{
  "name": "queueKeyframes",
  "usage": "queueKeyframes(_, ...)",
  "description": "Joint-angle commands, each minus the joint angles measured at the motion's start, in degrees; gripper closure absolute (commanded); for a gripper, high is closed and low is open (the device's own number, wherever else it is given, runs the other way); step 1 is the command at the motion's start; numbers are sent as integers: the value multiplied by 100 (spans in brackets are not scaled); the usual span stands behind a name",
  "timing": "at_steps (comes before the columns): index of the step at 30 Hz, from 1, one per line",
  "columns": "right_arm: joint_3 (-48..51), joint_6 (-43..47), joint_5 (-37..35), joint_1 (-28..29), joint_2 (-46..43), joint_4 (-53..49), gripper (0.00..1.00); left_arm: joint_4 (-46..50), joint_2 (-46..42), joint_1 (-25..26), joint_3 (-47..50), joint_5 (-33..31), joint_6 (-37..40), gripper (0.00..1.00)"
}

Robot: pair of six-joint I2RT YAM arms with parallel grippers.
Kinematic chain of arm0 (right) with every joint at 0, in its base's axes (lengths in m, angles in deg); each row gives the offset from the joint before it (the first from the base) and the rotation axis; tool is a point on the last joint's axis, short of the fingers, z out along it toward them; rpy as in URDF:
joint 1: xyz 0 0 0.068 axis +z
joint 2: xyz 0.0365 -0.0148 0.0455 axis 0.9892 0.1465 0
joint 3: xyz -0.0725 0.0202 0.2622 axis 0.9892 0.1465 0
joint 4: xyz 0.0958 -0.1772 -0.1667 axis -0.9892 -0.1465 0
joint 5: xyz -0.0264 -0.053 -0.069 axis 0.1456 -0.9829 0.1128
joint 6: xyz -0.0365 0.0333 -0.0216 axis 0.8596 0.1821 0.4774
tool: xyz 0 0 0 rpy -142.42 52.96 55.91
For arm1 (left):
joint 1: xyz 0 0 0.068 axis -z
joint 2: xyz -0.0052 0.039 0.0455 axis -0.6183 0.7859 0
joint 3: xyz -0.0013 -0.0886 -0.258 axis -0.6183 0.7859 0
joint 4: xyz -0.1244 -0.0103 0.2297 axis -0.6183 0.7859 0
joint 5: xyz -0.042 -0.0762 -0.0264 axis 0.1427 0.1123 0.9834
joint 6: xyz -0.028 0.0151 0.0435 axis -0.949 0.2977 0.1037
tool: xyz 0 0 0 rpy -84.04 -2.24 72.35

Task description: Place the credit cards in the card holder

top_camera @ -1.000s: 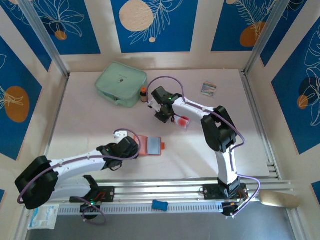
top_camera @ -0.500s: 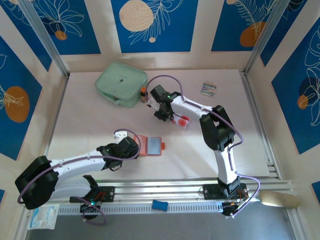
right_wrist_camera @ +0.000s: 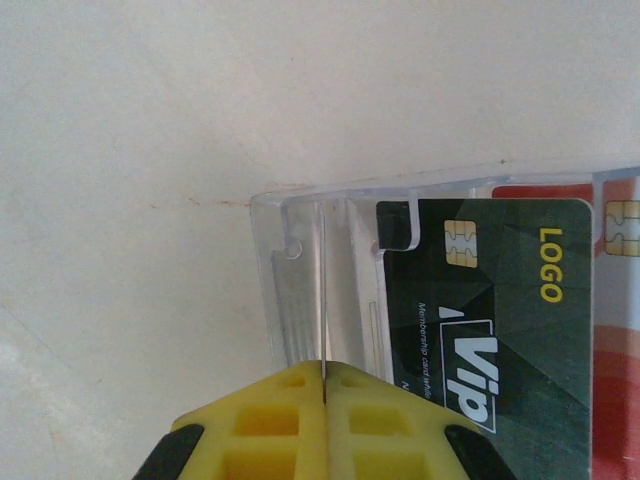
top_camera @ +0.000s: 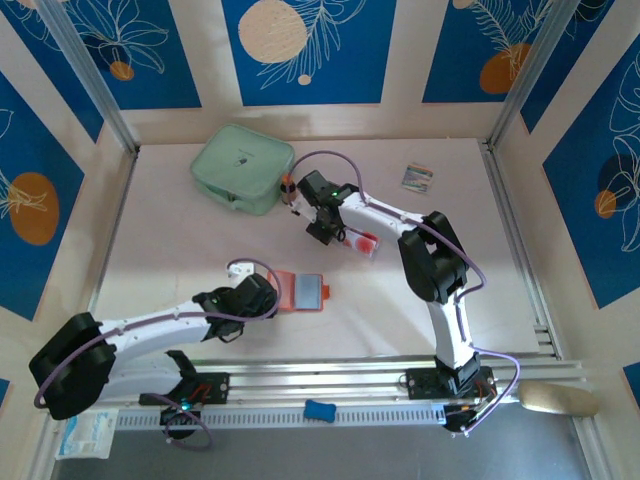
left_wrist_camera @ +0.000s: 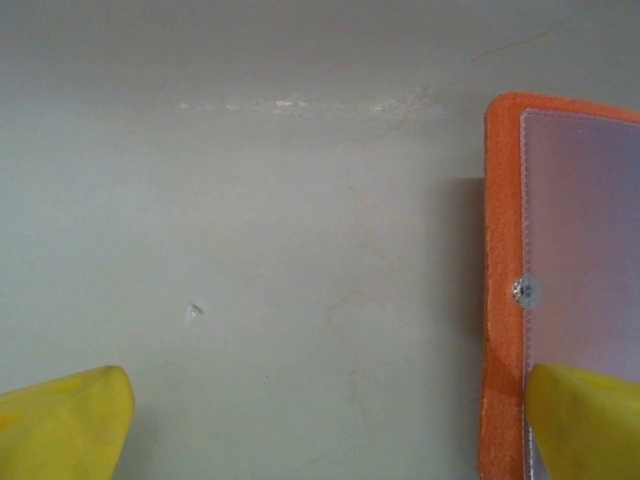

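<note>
Surface: pale table [top_camera: 180,250], blue leaf-print wall panels [top_camera: 300,50] behind. A mint-green pouch [top_camera: 243,168] sits at the far left and a small multicoloured packet [top_camera: 418,178] at the far right. Both are well apart from the work.

Card holder [top_camera: 302,291]: lies open and flat near the table's middle, grey inside up, orange border and snap [left_wrist_camera: 525,291] showing.

Left gripper [left_wrist_camera: 325,425]: jaws spread wide and empty. One fingertip [left_wrist_camera: 585,420] is over the holder's edge, the other over bare table. Judgement: placed to steady the holder for loading.

Credit cards [right_wrist_camera: 490,290]: stacked in a clear case [right_wrist_camera: 300,260] beyond the holder, black card on top.

Right gripper [right_wrist_camera: 323,385]: fingers pressed together at the case's near edge. A thin edge-on sheet rises from their seam; I cannot tell whether it is a card or a case divider. Judgement: a pinch meant to draw one card out. No card is in the holder yet.
</note>
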Motion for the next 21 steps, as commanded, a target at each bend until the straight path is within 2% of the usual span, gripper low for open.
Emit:
queueKeyframes(1,-196,138,-171,92,-212,-64,100,98,-183,-45,-59,80,80,0)
queueKeyframes(10,-160,-285,-94,410,-829,-57,100,350,-581,-47,-222,58,180,0)
queueKeyframes(16,327,-1403,405,465,-1469,85,100,568,-905,-41,-521,53,420,0)
queueKeyframes(21,922,-2603,839,374,-1991,264,100,601,-805,-40,-915,84,778,0)
